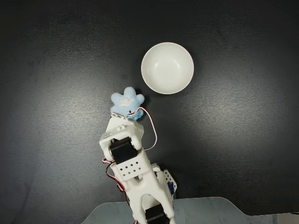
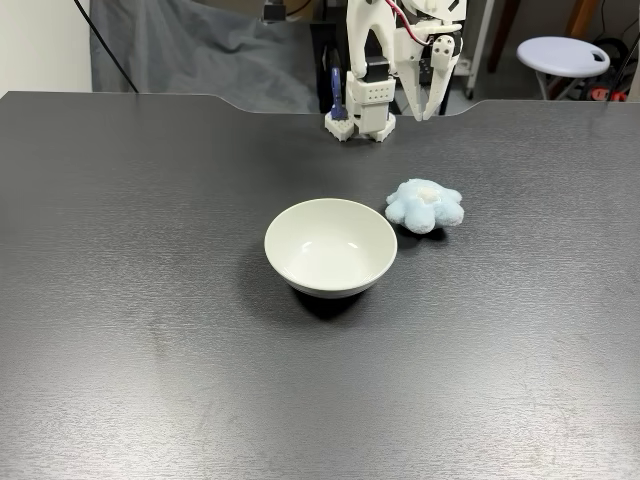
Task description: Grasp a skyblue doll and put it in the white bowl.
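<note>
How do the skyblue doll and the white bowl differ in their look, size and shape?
The skyblue doll is fluffy and light blue with a white patch; the white bowl is glossy, smooth and plain white. The doll has rounded lobes like a star, while the bowl is round. The doll is smaller than the bowl. The doll lies low and soft; the bowl stands open side up with nothing in it. Both rest apart on the dark table.

White bowl [image 2: 331,247] sits mid-table, empty. Skyblue doll [image 2: 425,205] lies just right of it & slightly behind, not touching. Gripper [image 2: 432,112] hangs above doll, fingers closed.
</note>
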Motion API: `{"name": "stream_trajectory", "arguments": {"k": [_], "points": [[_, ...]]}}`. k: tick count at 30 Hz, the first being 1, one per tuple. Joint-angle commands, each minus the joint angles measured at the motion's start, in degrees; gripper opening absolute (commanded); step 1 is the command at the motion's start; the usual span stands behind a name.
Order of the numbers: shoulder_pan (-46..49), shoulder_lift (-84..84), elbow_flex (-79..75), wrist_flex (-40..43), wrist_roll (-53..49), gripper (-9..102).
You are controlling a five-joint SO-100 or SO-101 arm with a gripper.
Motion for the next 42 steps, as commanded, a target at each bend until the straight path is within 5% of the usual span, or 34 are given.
{"name": "stream_trajectory", "arguments": {"k": [1, 11, 24, 42], "points": [[-0.7, 0.4, 1.1, 0.4, -1.1, 0], [-1.4, 0.4, 2.7, 0.6, -1.8, 4], [-1.3, 0.4, 2.7, 0.5, -1.1, 61], [-1.0, -12.4, 1.8, -7.6, -1.1, 65]]}}
